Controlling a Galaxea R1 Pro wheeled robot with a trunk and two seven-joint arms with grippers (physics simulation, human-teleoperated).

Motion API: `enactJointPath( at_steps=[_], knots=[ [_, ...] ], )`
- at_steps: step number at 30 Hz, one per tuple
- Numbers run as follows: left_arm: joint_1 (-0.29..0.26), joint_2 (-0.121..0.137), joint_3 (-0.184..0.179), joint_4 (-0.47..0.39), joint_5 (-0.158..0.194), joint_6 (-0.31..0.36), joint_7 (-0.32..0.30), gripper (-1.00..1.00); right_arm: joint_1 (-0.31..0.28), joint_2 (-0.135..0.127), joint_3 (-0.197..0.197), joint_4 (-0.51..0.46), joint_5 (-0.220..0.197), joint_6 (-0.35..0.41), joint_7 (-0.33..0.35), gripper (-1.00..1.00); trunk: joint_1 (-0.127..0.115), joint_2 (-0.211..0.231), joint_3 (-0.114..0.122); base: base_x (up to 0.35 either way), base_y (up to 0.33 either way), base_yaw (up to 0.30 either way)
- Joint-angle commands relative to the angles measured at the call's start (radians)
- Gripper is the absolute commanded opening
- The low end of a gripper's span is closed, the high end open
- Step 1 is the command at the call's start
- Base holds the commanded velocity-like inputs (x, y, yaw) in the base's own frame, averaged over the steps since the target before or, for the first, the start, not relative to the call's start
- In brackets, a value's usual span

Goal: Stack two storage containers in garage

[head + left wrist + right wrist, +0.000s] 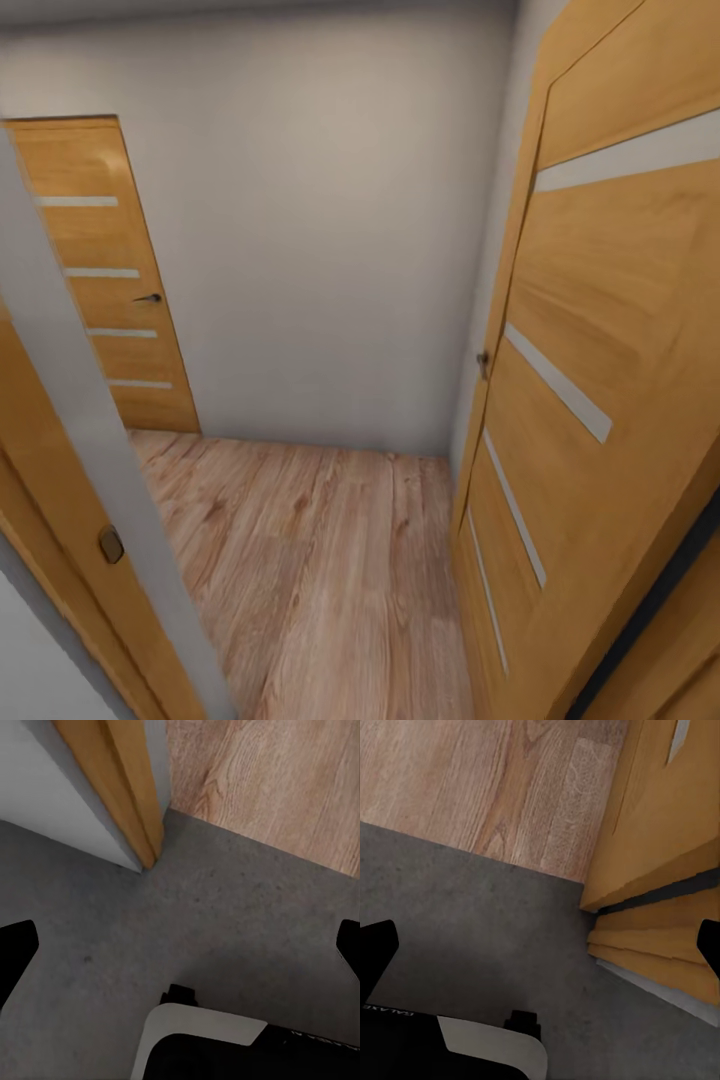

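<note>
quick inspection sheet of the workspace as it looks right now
surface: light wood plank floor ahead; dark grey concrete floor under both arms, meeting the planks at a doorway threshold
job's things: nothing seen
clutter: nothing seen
hands: left hand open, empty; right hand open, empty; both hang above the concrete
cables: nothing seen
surroundings: open honey-coloured door on the right, closed matching door at far left, plain grey wall ahead, door frame near the left hand

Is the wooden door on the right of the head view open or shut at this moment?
Open. The right door is swung inward, its edge standing clear of the wall, with wood plank floor visible past it.
</note>
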Motion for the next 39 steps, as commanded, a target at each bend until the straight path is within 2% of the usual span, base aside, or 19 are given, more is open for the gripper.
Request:
enactJointPath(
  at_steps=[1,18,27,39],
  knots=[
    [-0.002,0.0,0.0,0.005,0.004,-0.007,0.0,1.0,-0.002,0.0,0.007,0.004,0.001,-0.007,0.0,1.0,0.001,-0.002,-0.002,0.183,0.028,0.0],
    [-0.002,0.0,0.0,0.005,0.004,-0.007,-0.001,1.0,-0.002,0.0,0.007,0.004,0.001,-0.009,0.0,1.0,0.001,-0.002,-0.002,0.015,0.002,0.0],
    [-0.002,0.0,0.0,0.005,0.004,-0.007,-0.001,1.0,-0.002,-0.001,0.007,0.004,0.001,-0.009,0.0,1.0,0.001,-0.002,-0.002,0.19,0.121,0.0],
    [-0.002,0.0,0.0,0.005,0.004,-0.007,-0.001,1.0,-0.002,0.0,0.007,0.005,0.001,-0.009,0.0,1.0,0.001,-0.002,-0.002,0.025,0.017,0.0]
  ],
)
